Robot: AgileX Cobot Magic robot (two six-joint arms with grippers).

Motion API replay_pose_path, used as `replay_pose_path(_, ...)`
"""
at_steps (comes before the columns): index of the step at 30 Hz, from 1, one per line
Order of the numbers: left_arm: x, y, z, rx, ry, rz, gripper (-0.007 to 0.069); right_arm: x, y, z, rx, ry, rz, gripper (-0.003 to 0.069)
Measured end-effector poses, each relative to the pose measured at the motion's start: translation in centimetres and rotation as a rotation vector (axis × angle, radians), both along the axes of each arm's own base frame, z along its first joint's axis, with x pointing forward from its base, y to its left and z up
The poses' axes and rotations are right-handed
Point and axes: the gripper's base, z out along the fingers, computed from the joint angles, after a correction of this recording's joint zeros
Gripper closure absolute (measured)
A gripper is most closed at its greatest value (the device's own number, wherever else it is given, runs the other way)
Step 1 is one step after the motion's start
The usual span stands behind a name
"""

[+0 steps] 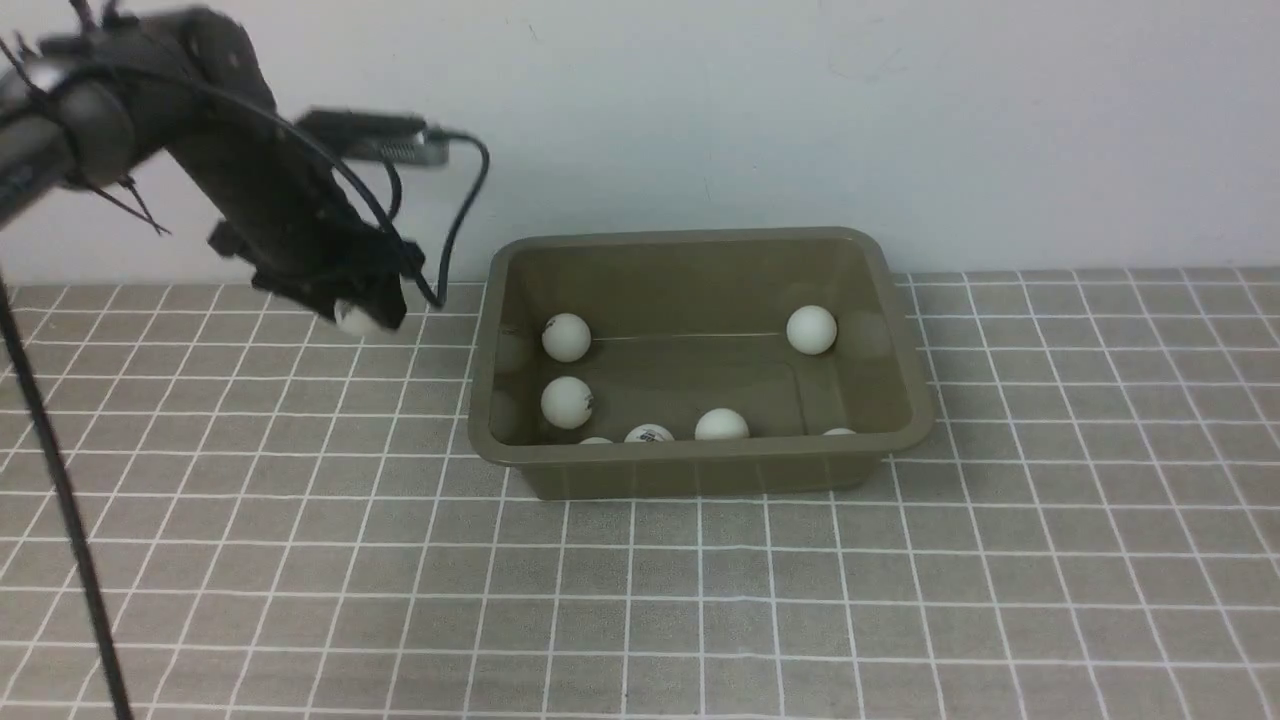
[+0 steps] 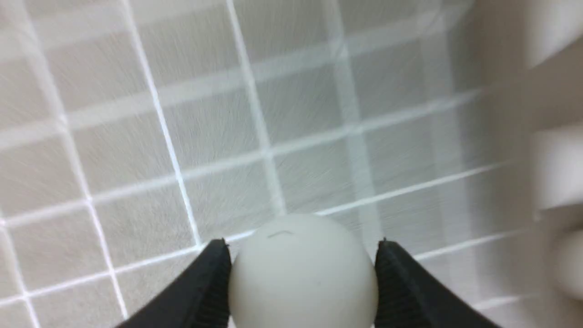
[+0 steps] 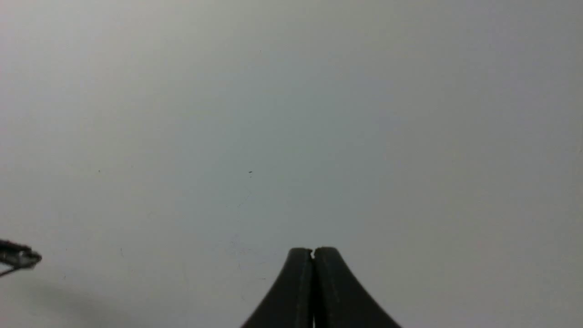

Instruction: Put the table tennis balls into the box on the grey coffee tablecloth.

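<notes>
**Left tool clamped on one ball beside the box, seven balls inside**

The left tool (image 1: pixel 362 312) hangs above the grey coffee tablecloth (image 1: pixel 300 560), to the left of the box (image 1: pixel 700 449) and near its far left corner. Its two black fingers (image 2: pixel 214 278) press on either side of a white table tennis ball (image 2: pixel 303 273), which fills the gap between them. In the front view that ball shows as a pale spot under the dark tool body, off the cloth.

The olive-green box rests on the cloth about midway across the front view, and seven balls lie in it. Two sit near the left wall (image 1: pixel 490 350), one (image 1: pixel 566 337) behind the other (image 1: pixel 567 402). A third (image 1: pixel 811 330) lies toward the far right. Four more line the near wall, partly hidden by the front rim: a sliver (image 1: pixel 596 440), one with dark print (image 1: pixel 650 434), a plain one (image 1: pixel 721 424) and another sliver (image 1: pixel 838 432).

That left wall stands between the held ball and the inside of the box. A black cable (image 1: pixel 465 215) loops down from the left arm (image 1: pixel 200 150) into the same gap, close to the rim's corner. A second dark cable (image 1: pixel 60 500) runs down the left edge of the view. A plain pale wall (image 1: pixel 800 120) stands behind everything.

The right tool (image 3: pixel 313 249) shows only in its own wrist view, fingers pressed together with nothing between them, against a pale background. A small dark piece (image 3: pixel 18 257) at that picture's edge is too cropped to name
</notes>
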Motion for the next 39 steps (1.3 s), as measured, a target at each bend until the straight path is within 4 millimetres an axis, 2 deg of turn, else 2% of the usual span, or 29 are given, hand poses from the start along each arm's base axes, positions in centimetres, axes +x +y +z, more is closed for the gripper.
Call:
replay_pose_path(2,-0.8,-1.3,2.3,-0.049,-0.053,-0.043,0.0271,0.0,0.0,0.0,0.000,-0.001,0.000,0.0673)
replay_pose_path(3,-1.3,-2.6,3.4,-0.084,-0.083,-0.088,0.0271,0.0,0.0,0.0,0.000,-0.001,0.000,0.0673)
replay_pose_path(5,-1.8,-4.8,4.2,-0.128,-0.115,-0.159,0.0271,0.0,0.0,0.0,-0.001,-0.001,0.000,0.0673)
replay_pose_path(6,-2.2,-7.4,4.3,-0.161,-0.140,-0.237,0.0271,0.0,0.0,0.0,-0.002,-0.002,0.000,0.0673)
replay_pose_path(8,-2.2,-9.2,3.5,-0.171,-0.145,-0.276,0.0271,0.0,0.0,0.0,-0.005,-0.003,-0.001,0.0673)
replay_pose_path(12,-1.6,-13.1,0.6,-0.173,-0.158,-0.321,0.0252,0.0,0.0,0.0,-0.005,-0.003,-0.001,0.0673)
replay_pose_path(13,-1.5,-13.6,0.0,-0.173,-0.158,-0.324,0.0211,0.0,0.0,0.0,-0.005,-0.003,-0.001,0.0673)
replay_pose_path(14,-1.4,-13.6,-0.1,-0.173,-0.156,-0.323,0.0202,0.0,0.0,0.0,-0.005,-0.003,-0.001,0.0673)
replay_pose_path(16,-1.5,-14.3,-0.8,-0.179,-0.141,-0.318,0.0074,0.0,0.0,0.0,-0.007,-0.003,-0.002,0.0673)
replay_pose_path(19,-1.5,-13.9,0.2,-0.181,-0.142,-0.287,0.0001,0.0,0.0,0.0,-0.009,-0.004,-0.003,0.0673)
replay_pose_path(20,-1.5,-13.8,0.3,-0.181,-0.138,-0.282,0.0001,0.0,0.0,0.0,-0.009,-0.004,-0.003,0.0673)
replay_pose_path(22,-2.0,-12.9,1.9,-0.164,-0.121,-0.252,0.0056,0.0,0.0,0.0,-0.008,-0.004,-0.003,0.0673)
replay_pose_path(23,-2.4,-12.2,3.0,-0.148,-0.123,-0.243,0.0112,0.0,0.0,0.0,-0.008,-0.004,-0.003,0.0673)
replay_pose_path(24,-3.4,-11.2,4.9,-0.115,-0.129,-0.233,0.0281,0.0,0.0,0.0,-0.008,-0.004,-0.003,0.0673)
replay_pose_path(25,-4.3,-10.4,6.6,-0.087,-0.146,-0.232,0.0405,0.0,0.0,0.0,-0.008,-0.004,-0.003,0.0673)
replay_pose_path(27,-5.9,-9.1,9.5,-0.061,-0.194,-0.219,0.0532,0.0,0.0,0.0,-0.009,-0.004,-0.003,0.0673)
replay_pose_path(28,-7.5,-8.4,11.8,-0.063,-0.250,-0.210,0.0580,0.0,0.0,0.0,-0.009,-0.004,-0.003,0.0673)
replay_pose_path(30,-10.4,-7.5,14.6,-0.078,-0.328,-0.195,0.0613,0.0,0.0,0.0,-0.009,-0.004,-0.003,0.0673)
replay_pose_path(31,-13.3,-6.6,16.8,-0.100,-0.405,-0.181,0.0624,0.0,0.0,0.0,-0.009,-0.004,-0.003,0.0673)
replay_pose_path(33,-15.7,-6.0,17.7,-0.128,-0.456,-0.172,0.0629,0.0,0.0,0.0,-0.009,-0.004,-0.003,0.0673)
replay_pose_path(36,-20.1,-5.2,17.8,-0.187,-0.524,-0.164,0.0629,0.0,0.0,0.0,-0.009,-0.004,-0.003,0.0673)
replay_pose_path(39,-23.5,-4.3,16.1,-0.243,-0.562,-0.137,0.0629,0.0,0.0,0.0,-0.009,-0.004,-0.003,0.0673)
